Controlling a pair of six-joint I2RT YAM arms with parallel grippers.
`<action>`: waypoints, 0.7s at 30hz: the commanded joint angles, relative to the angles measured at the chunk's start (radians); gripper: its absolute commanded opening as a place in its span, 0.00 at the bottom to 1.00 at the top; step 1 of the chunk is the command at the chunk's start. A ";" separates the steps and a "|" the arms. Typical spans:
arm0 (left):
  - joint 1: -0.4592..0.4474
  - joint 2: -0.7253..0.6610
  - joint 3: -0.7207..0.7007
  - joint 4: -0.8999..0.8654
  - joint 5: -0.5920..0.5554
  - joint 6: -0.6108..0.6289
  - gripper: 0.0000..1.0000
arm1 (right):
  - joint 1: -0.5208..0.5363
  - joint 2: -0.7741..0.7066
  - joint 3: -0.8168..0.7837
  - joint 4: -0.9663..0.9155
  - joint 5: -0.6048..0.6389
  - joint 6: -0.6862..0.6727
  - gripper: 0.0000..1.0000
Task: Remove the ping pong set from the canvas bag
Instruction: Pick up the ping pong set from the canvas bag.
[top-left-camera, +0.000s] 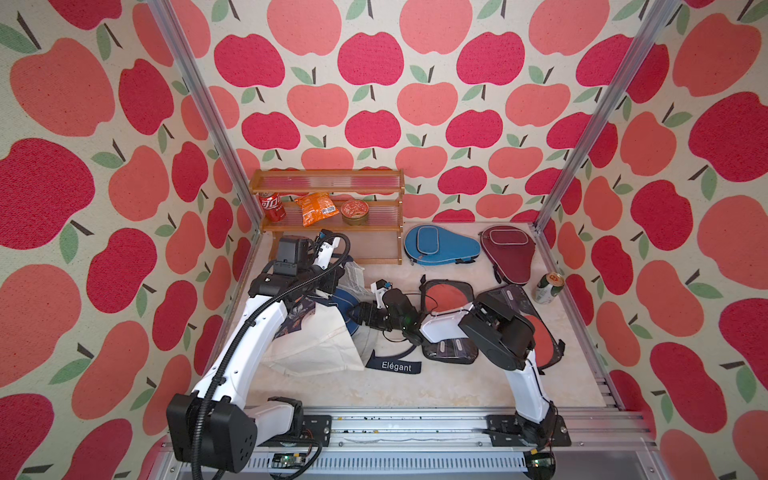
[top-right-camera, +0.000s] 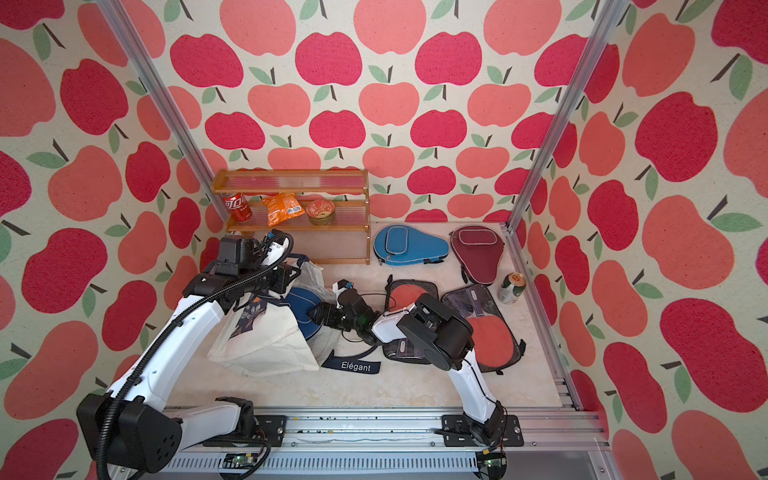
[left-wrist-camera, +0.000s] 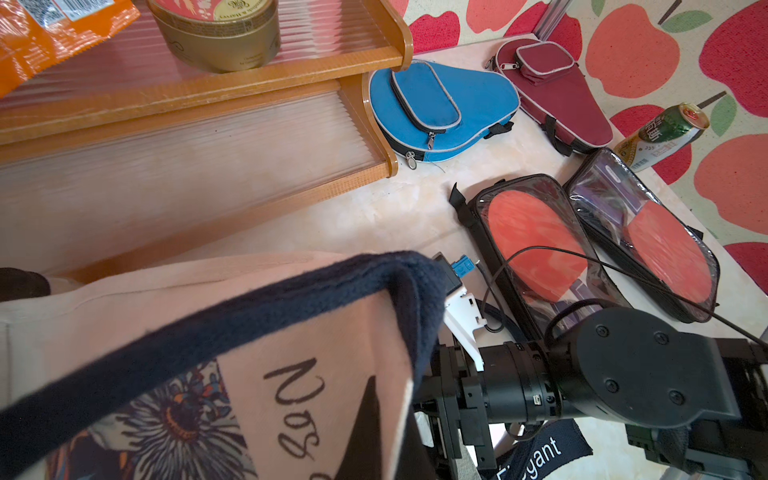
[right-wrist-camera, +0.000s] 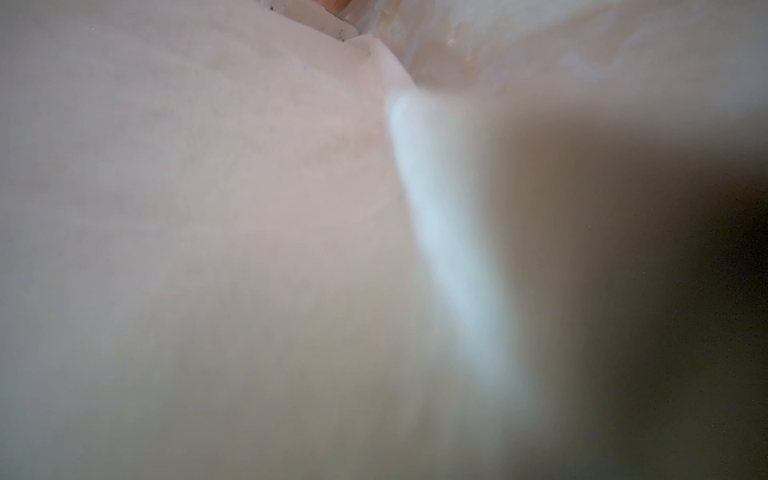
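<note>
Canvas bag (top-left-camera: 316, 345) rim raised — open table (top-left-camera: 415, 390) strip along front edge.

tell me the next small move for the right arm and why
Probably ease the right gripper slightly further onto the dark blue paddle case and close. Its jaws stand wide at the mouth of the canvas bag, with the case still partly inside; the right wrist view shows only blurred cloth.

That canvas bag (top-left-camera: 316, 345) is matt cream woven cloth with a fuzzy navy trim. The shelf (top-left-camera: 328, 227) looks like glossy varnished wood with ribbed clear plastic panels (pretty reflective). The paddle sleeves (left-wrist-camera: 536, 237) are shiny clear plastic, and the green can (left-wrist-camera: 660, 133) is glossy metal.
</note>
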 joint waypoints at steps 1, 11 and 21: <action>-0.011 0.003 0.044 0.076 0.016 -0.012 0.00 | 0.019 -0.048 -0.061 0.042 0.049 -0.030 0.86; -0.010 -0.001 0.045 0.077 -0.006 -0.033 0.00 | 0.040 -0.053 -0.122 0.195 0.123 -0.017 0.86; 0.005 0.017 0.072 0.032 -0.043 -0.084 0.00 | 0.095 -0.087 -0.129 0.194 0.184 -0.190 0.88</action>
